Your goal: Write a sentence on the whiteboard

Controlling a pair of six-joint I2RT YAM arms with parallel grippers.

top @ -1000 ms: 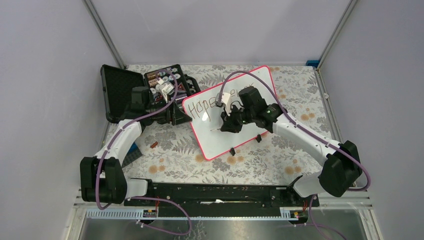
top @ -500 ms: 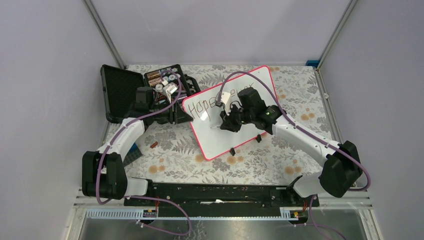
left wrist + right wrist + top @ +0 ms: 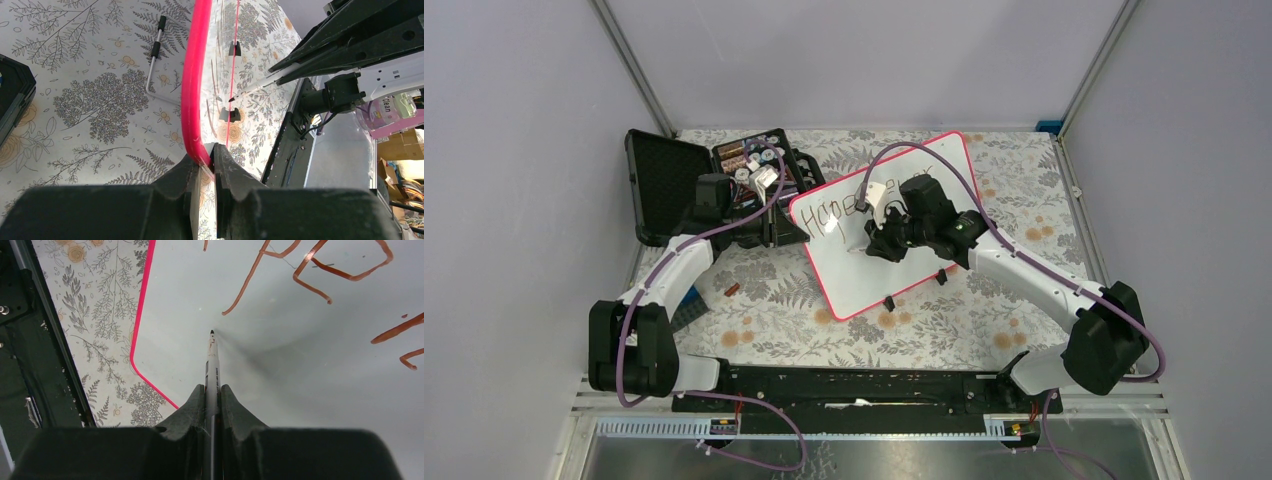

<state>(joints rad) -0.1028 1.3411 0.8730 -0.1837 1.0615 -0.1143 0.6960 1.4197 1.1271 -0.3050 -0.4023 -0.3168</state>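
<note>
The whiteboard (image 3: 864, 285), white with a pink-red rim, lies slanted across the middle of the table. Brownish words of the sentence (image 3: 826, 212) run along its upper part, and the strokes (image 3: 310, 270) show large in the right wrist view. My left gripper (image 3: 206, 152) is shut on the board's pink rim (image 3: 192, 75) at its left edge. My right gripper (image 3: 212, 390) is shut on a thin marker (image 3: 212, 360). Its tip points at bare board (image 3: 300, 380) just below the first line; whether it touches I cannot tell.
An open black case (image 3: 664, 180) holding small parts stands at the back left, right behind my left arm. Two black clips (image 3: 889, 302) sit on the board's near edge. A bent metal rod (image 3: 155, 50) and a small brown piece (image 3: 732, 290) lie on the floral tablecloth.
My left gripper has closed onto the board's left rim. The right gripper, still holding the marker, has shifted slightly over the board.
</note>
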